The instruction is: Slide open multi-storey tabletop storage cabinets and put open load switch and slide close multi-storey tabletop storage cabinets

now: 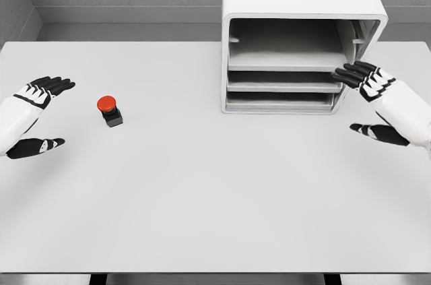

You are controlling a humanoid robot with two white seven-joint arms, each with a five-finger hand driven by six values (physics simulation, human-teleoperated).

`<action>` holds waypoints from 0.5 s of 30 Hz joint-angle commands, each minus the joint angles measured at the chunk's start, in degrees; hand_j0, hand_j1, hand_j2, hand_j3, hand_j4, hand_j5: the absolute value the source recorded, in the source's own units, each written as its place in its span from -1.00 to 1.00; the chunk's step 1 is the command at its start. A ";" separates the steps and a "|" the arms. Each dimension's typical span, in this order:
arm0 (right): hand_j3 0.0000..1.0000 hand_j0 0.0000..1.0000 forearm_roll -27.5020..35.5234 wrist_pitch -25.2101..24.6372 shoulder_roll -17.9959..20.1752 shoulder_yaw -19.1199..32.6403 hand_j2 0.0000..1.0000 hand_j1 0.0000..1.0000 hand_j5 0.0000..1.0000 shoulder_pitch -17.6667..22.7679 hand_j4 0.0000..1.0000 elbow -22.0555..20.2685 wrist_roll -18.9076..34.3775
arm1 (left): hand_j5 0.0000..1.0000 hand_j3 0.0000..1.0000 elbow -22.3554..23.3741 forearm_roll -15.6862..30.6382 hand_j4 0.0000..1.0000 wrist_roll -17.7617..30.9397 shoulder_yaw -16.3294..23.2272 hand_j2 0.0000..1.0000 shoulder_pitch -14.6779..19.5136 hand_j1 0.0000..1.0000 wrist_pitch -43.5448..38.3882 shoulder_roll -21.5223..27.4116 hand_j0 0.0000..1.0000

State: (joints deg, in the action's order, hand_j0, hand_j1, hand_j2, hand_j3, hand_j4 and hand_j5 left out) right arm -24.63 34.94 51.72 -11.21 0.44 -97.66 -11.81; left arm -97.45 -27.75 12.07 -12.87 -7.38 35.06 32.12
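One cabinet [303, 36], three shelves; one switch [110, 110], red cap, black base. Left hand [30, 118], right hand [380, 100]: fingers apart, empty.

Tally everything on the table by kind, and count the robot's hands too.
Red-capped load switch: 1
White storage cabinet: 1
Robot hands: 2, left hand and right hand, both open and holding nothing
Total: 4, above or on the white table
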 commanded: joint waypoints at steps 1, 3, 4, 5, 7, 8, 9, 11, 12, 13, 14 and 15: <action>1.00 1.00 0.20 0.06 0.14 -1.18 1.00 1.00 1.00 0.00 1.00 -0.25 0.03 | 1.00 1.00 -0.02 0.41 1.00 -0.03 -0.05 1.00 0.00 1.00 -0.06 0.05 1.00; 1.00 1.00 0.20 0.06 0.05 -1.18 1.00 1.00 1.00 -0.09 1.00 -0.34 0.12 | 1.00 1.00 -0.02 0.41 1.00 -0.12 -0.22 1.00 0.62 1.00 -0.06 -2.15 1.00; 1.00 1.00 0.11 0.06 0.05 -1.18 1.00 1.00 1.00 -0.09 1.00 -0.34 0.12 | 1.00 1.00 -0.02 0.41 1.00 -0.12 -0.05 1.00 0.62 1.00 -0.06 -2.68 1.00; 1.00 1.00 0.11 0.06 0.05 -1.18 1.00 1.00 1.00 -0.09 1.00 -0.25 0.12 | 1.00 1.00 -0.11 0.32 1.00 -0.12 0.57 1.00 0.44 1.00 -0.06 -2.68 1.00; 1.00 1.00 0.03 0.06 0.05 -1.18 1.00 1.00 1.00 -1.32 1.00 -0.16 0.12 | 1.00 1.00 -0.20 0.67 1.00 -0.21 1.71 1.00 0.62 1.00 -0.06 -2.50 1.00; 1.00 1.00 -0.41 0.06 0.05 -1.53 1.00 1.00 1.00 -1.49 1.00 -0.25 0.12 | 1.00 1.00 -0.20 0.85 1.00 -0.12 1.89 1.00 0.79 1.00 -0.06 -2.85 1.00; 1.00 1.00 -0.50 0.06 0.05 -2.24 1.00 1.00 1.00 -2.28 1.00 -0.25 0.12 | 1.00 1.00 -0.11 0.85 1.00 -0.12 2.76 1.00 0.79 1.00 -0.06 -2.85 1.00; 1.00 1.00 -0.68 0.06 0.14 -4.87 1.00 1.00 1.00 -5.09 1.00 -0.25 0.21 | 1.00 1.00 -0.02 1.29 1.00 -0.12 6.54 1.00 2.37 1.00 -0.06 -2.77 1.00; 0.96 0.96 -0.68 0.06 0.05 -5.66 0.96 0.96 0.96 -6.06 0.96 -0.25 0.21 | 1.00 1.00 0.15 1.20 1.00 -0.03 7.33 1.00 3.43 1.00 -0.06 -2.77 1.00; 0.84 0.84 -0.59 0.06 0.05 -6.72 0.84 0.84 0.84 -7.56 0.84 -0.25 1.96 | 1.00 1.00 1.03 1.20 1.00 0.75 9.09 1.00 5.97 1.00 -0.06 -2.50 1.00; 0.72 0.72 -0.42 0.06 -0.12 -6.81 0.72 0.72 0.72 -8.26 0.72 -0.25 3.90 | 1.00 1.00 2.17 1.20 1.00 3.21 9.27 1.00 7.56 1.00 -0.06 -2.59 1.00; 0.64 0.64 -0.41 0.06 -0.13 -6.98 0.64 0.64 0.64 -8.96 0.64 -0.25 4.96 | 1.00 1.00 3.40 1.20 1.00 5.68 9.97 1.00 9.49 1.00 -0.06 -2.59 1.00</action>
State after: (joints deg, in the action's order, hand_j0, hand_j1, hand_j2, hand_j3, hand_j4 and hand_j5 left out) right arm -25.41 34.96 51.61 -17.10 -8.79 -97.89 -8.90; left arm -95.51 -26.86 14.91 -4.75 2.99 35.04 29.47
